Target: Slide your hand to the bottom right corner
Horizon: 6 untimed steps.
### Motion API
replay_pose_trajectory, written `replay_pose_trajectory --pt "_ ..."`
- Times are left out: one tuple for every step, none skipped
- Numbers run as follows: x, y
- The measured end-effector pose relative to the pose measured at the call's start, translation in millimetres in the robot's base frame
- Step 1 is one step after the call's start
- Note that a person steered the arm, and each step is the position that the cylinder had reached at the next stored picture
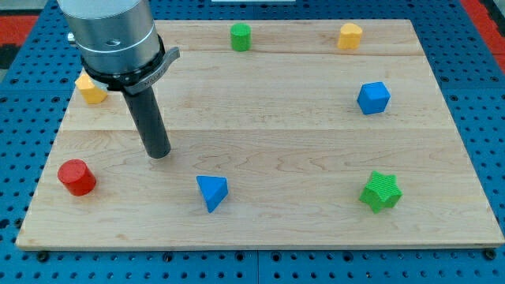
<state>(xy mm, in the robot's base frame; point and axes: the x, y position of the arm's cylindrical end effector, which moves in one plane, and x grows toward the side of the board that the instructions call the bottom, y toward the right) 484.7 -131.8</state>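
Observation:
My tip (pixel 158 153) rests on the wooden board (pixel 276 134) in its left half. A red cylinder (pixel 76 177) lies to the tip's lower left. A blue triangular block (pixel 212 192) lies to its lower right. A yellow block (pixel 91 89) sits at the upper left, partly behind the arm. The board's bottom right corner (pixel 493 241) is far to the right, with a green star block (pixel 381 192) before it.
A green cylinder (pixel 241 36) and a yellow block (pixel 350 35) sit near the top edge. A blue cube (pixel 373 98) sits at the right. The board lies on a blue perforated table (pixel 473 95).

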Motion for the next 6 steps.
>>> replay_pose_trajectory --pt "-8.6 44.6" --pt "-13.8 153.7" --pt "-14.2 163.4" --pt "-14.2 167.1" --pt "-14.0 170.1" --pt "-13.9 247.7"
